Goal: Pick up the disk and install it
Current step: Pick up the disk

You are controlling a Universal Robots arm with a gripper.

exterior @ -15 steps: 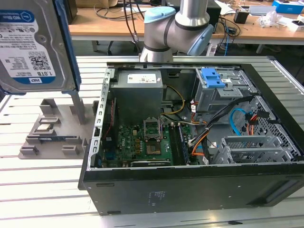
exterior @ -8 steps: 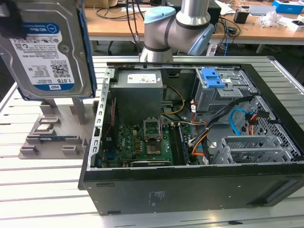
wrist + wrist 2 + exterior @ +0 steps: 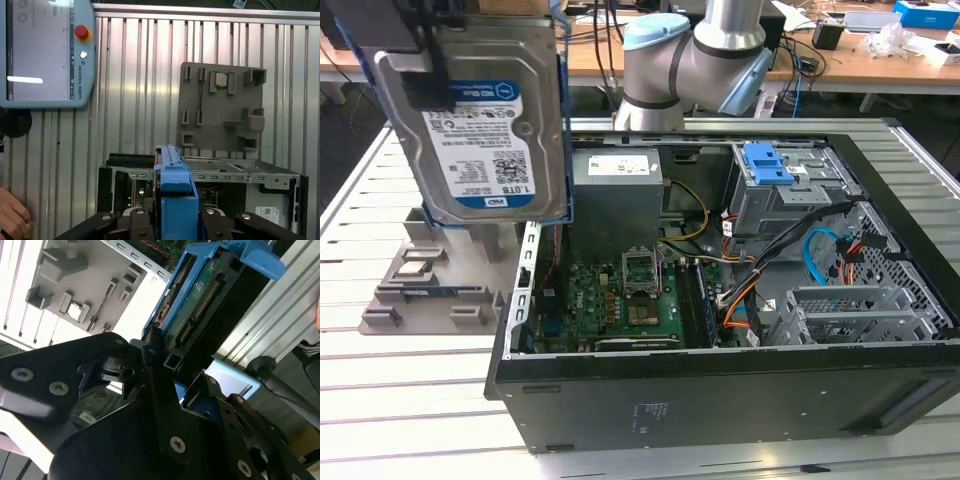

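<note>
The disk (image 3: pixel 485 130), a silver-grey hard drive with a white-and-blue label in a blue carrier, hangs upright in the air above the exterior view's left side, over the left wall of the open computer case (image 3: pixel 720 390). My gripper (image 3: pixel 420 50) is shut on its upper part. In the first wrist view the disk's blue carrier edge (image 3: pixel 172 195) sits clamped between the black fingers (image 3: pixel 132 220) of the gripper (image 3: pixel 172 217), with the case below. In the second wrist view the disk (image 3: pixel 200 300) shows its circuit-board side and connector.
A grey drive cage (image 3: pixel 790 205) with a blue latch piece (image 3: pixel 768 163) stands at the case's far right. A grey fixture plate (image 3: pixel 420 285) lies on the slatted table left of the case. The arm's base (image 3: pixel 690 60) stands behind. A teach pendant (image 3: pixel 45 50) and a hand (image 3: pixel 10 215) are nearby.
</note>
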